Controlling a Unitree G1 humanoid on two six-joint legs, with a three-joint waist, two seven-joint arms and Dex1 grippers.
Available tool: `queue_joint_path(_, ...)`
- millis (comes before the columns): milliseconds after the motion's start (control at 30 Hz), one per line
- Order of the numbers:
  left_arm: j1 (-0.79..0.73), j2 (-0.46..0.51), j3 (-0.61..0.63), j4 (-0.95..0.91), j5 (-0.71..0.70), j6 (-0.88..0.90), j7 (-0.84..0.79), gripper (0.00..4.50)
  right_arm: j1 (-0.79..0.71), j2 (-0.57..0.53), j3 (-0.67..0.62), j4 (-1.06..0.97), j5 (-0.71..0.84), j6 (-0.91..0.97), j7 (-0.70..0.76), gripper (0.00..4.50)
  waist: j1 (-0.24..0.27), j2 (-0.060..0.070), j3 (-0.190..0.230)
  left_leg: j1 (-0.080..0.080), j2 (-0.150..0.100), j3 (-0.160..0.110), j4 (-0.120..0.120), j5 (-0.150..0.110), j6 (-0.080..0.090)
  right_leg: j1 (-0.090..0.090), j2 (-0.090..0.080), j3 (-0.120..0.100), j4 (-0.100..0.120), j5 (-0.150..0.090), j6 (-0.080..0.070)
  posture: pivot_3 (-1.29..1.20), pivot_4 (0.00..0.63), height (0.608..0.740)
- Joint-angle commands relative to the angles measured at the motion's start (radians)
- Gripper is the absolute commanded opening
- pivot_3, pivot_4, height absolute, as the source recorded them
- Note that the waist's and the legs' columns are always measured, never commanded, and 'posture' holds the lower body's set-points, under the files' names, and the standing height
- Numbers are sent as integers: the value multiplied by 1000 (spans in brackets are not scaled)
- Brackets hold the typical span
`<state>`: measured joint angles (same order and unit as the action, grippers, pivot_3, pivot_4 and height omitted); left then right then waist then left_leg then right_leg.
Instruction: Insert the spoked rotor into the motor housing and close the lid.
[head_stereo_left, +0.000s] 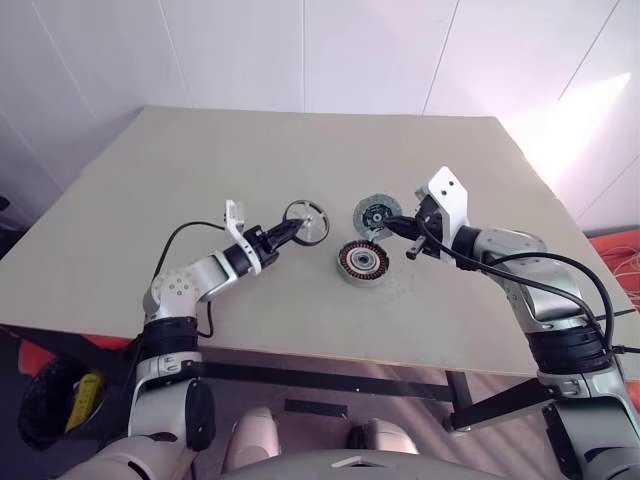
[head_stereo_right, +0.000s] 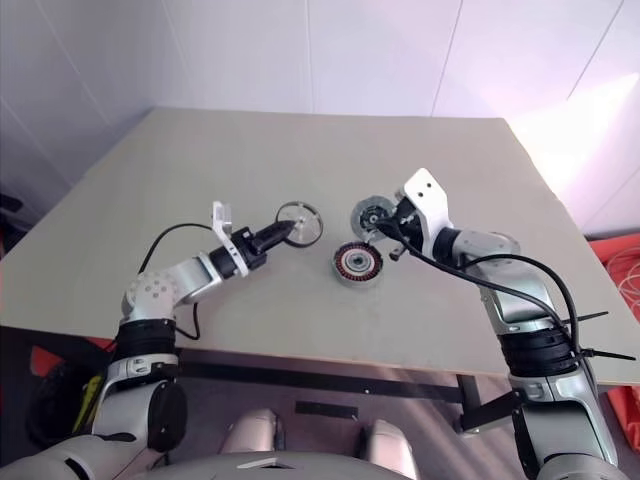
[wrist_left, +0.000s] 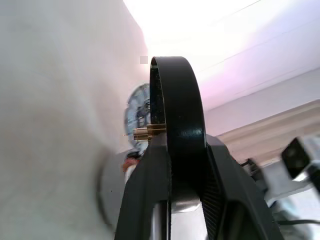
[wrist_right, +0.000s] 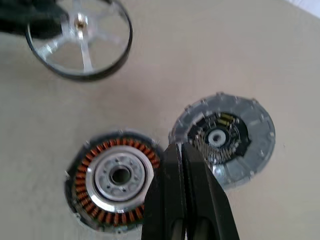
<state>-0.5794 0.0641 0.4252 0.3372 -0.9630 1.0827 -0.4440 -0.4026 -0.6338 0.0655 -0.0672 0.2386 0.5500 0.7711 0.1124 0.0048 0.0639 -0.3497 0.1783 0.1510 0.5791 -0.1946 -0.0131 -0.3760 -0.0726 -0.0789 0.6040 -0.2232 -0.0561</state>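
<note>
the left gripper (head_stereo_left: 287, 230) is clamped on the rim of the rotor (head_stereo_left: 306, 222), holding it clear of the counter (head_stereo_left: 200, 160) with the wheel tilted but nearer flat, its face turned roughly toward the camera. the housing (head_stereo_left: 362, 262) sits on the counter ahead of that gripper and off to its right, a little nearer the robot — windings up, mouth open. the lid (head_stereo_left: 375, 213) stands tilted open just beyond the housing, on its far rim.

the move turns on the rotor's axis: it runs somewhat off upright now, while the housing's bore points straight up, so my read is the wheel must be rolled flat before it goes down over the centre.

the right gripper (head_stereo_left: 392, 227), fingers pressed together and holding nothing, hangs just over the seam between housing and lid — closer to both than the left. it looks to crowd the far side of the housing, so the freer approach is from the left and near side, where the counter is bare. both parts lie well in from every counter edge.
</note>
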Motion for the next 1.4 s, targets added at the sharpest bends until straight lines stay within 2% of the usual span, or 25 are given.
queue_joint_path(33, -80, -46, 27, 109, -51, 16, 12, 436, 16, -45, 3, 2, -39, -31, 14, 0, 2, 0, 0, -1, 0, 0, 0, 0, 0, 0, 0, 0, -1, 0, 0, 0, 0, 740)
queue_joint_path(200, -133, -78, 16, 234, -34, 47, 1, 436, 61, -106, -23, 2, -66, -43, 28, 0, 7, 0, 0, -1, -2, 0, 0, -3, 6, -1, -1, 0, -2, 0, 1, 0, 0, 740)
queue_joint_path(667, -178, -109, -16, 360, 8, 99, -17, 436, 197, -211, -118, -149, -21, -21, 89, 0, 23, -1, 0, -1, -5, 0, 1, -4, 10, 1, -4, 0, -2, -3, 5, 0, 0, 740)
queue_joint_path(1400, -248, -112, -96, 567, 210, -24, -161, 436, 190, -203, -133, -194, -7, 3, 70, 0, 37, -1, 0, 0, -6, 0, 1, -4, 14, 2, -4, 0, -3, -3, 6, 0, 0, 740)
